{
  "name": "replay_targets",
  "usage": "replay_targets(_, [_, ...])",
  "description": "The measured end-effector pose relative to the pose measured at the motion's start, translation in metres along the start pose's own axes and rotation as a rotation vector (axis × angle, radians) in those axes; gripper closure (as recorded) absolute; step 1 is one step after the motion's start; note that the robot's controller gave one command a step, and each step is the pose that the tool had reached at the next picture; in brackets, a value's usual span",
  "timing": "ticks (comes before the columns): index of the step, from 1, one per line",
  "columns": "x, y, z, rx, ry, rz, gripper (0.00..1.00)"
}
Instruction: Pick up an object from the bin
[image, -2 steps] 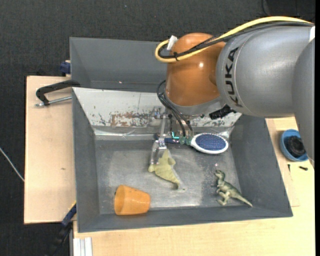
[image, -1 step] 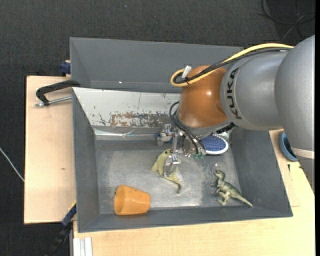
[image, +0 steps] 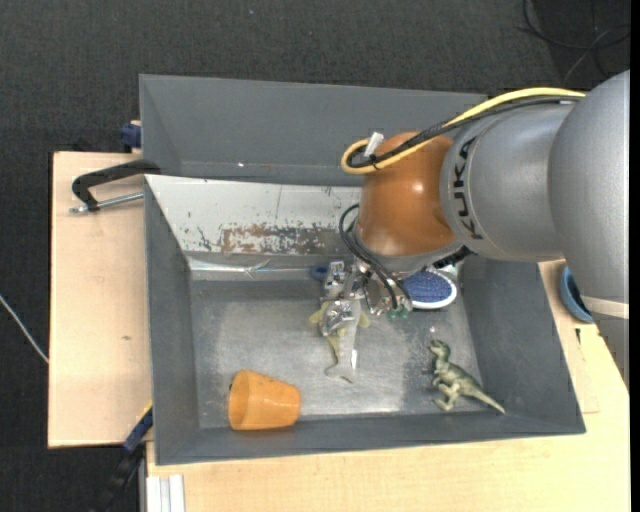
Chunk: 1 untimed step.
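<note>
My gripper (image: 350, 305) is low over the middle of the bin, under the arm's orange cover. Its metal fingers stand close together on the upper end of a pale olive toy figure (image: 341, 345). The figure's thin lower end trails down toward the bin's floor. Just right of the gripper, against the arm, lies a blue and white round thing (image: 432, 290). A green toy dinosaur (image: 455, 380) stands at the front right of the floor, apart from the gripper.
An orange cup (image: 263, 400) lies on its side at the front left, near the front wall. The arm and its orange cover hang over the bin's back right part. Bare floor lies between the cup and the gripper.
</note>
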<state>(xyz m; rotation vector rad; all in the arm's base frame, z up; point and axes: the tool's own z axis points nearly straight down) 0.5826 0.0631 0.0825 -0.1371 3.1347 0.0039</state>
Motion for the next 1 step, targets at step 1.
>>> replay_targets(1, [0.018, -0.0437, -0.1975, 0.005, -0.01, -0.341, 1.0])
